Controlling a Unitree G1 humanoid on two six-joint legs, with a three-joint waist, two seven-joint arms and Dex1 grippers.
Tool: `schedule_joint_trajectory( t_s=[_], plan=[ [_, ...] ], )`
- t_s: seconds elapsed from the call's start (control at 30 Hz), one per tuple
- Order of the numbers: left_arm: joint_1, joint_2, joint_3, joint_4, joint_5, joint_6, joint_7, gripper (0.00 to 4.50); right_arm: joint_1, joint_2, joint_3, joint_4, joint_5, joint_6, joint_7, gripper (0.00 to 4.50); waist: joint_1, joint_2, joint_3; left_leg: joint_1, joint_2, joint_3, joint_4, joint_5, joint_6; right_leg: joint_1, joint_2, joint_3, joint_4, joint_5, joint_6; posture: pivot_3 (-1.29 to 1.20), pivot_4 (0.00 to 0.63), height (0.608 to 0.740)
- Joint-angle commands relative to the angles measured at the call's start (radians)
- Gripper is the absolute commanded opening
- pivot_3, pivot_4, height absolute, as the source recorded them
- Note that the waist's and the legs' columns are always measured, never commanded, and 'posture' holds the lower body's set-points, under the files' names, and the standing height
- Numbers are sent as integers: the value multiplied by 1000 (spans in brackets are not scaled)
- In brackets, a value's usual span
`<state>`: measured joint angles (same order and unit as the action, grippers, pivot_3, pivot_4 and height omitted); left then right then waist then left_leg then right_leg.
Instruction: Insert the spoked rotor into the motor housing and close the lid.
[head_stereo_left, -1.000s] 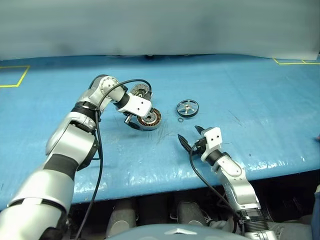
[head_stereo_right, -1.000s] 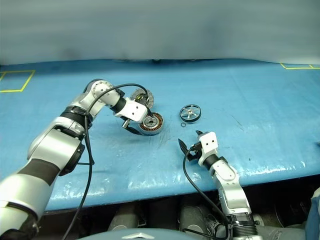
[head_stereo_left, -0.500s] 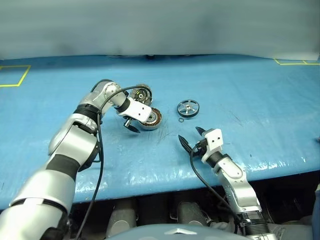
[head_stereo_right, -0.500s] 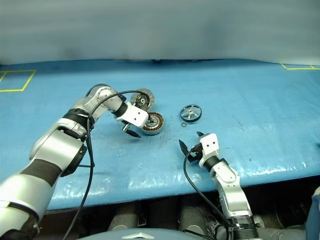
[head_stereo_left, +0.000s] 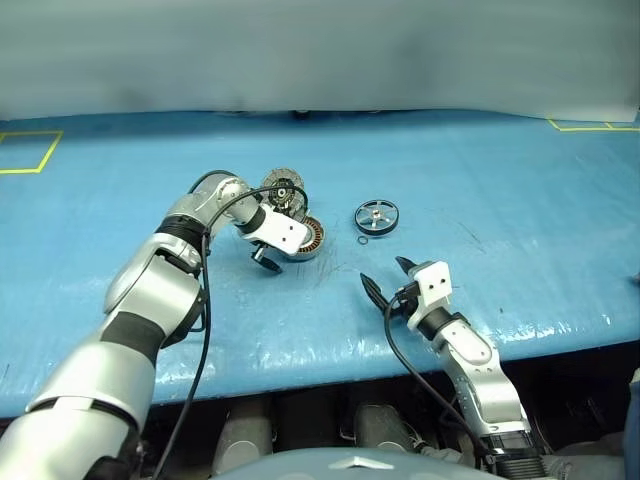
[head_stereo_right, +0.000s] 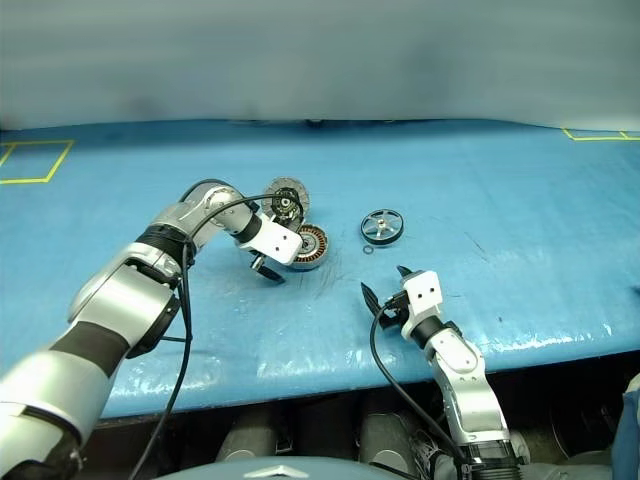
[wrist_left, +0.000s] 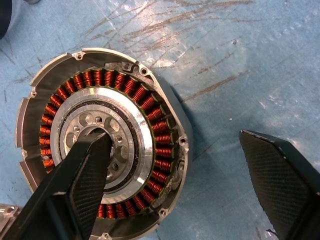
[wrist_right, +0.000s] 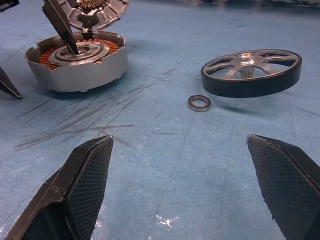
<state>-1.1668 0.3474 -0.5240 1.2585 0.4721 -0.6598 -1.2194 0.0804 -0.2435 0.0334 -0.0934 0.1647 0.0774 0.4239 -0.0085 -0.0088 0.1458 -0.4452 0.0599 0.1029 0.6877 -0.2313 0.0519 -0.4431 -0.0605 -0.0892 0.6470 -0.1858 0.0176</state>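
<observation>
The motor housing (head_stereo_left: 308, 236) lies flat on the blue table, its copper windings (wrist_left: 162, 145) and metal hub facing up. Its lid (head_stereo_left: 283, 186) stands open behind it, with the segmented inner face showing. My left gripper (head_stereo_left: 284, 250) points down over the housing and is open. One finger (wrist_left: 87, 175) rests in the hub, and the other finger (wrist_left: 280, 180) is outside the wall, above the table. The spoked rotor (head_stereo_left: 375, 216) lies flat to the right, black-rimmed with silver spokes. My right gripper (wrist_right: 179, 141) stands open near the table's front, facing the rotor (wrist_right: 251, 72) with nothing held.
A small metal ring (wrist_right: 199, 103) lies on the table just in front of the rotor. The blue table cover (head_stereo_left: 480, 180) is scratched around the parts. Yellow tape marks (head_stereo_left: 30, 150) sit at the far corners. The table's front edge (head_stereo_left: 300, 375) runs close to my right arm.
My left gripper has sunk onto the housing, so one finger now sits in the hub, and its jaws have narrowed slightly. The right arm has kept still.
</observation>
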Motion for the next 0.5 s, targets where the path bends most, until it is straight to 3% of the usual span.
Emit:
schedule_joint_trajectory(
  t_s=[0.03,0.1,0.5],
  plan=[
    [26,-3,-22,15,28,5,-13,2724,-4,-3,-7,-46,5,2,-4,4500,-1,0,-1,0,0,0,0,0,0,0,0,0,0,0,0,0,150,740],
    [30,3,-31,14,42,5,-3,2129,-4,-6,-12,-45,4,2,-8,4500,-2,0,-1,1,0,0,0,0,0,0,0,1,0,0,-1,0,150,740],
    [73,84,-4,-54,6,-126,-31,2129,-15,-4,-8,-31,0,-2,-12,4500,-10,0,-2,7,1,4,1,0,0,0,0,5,11,-4,-6,0,150,740]
  ],
)
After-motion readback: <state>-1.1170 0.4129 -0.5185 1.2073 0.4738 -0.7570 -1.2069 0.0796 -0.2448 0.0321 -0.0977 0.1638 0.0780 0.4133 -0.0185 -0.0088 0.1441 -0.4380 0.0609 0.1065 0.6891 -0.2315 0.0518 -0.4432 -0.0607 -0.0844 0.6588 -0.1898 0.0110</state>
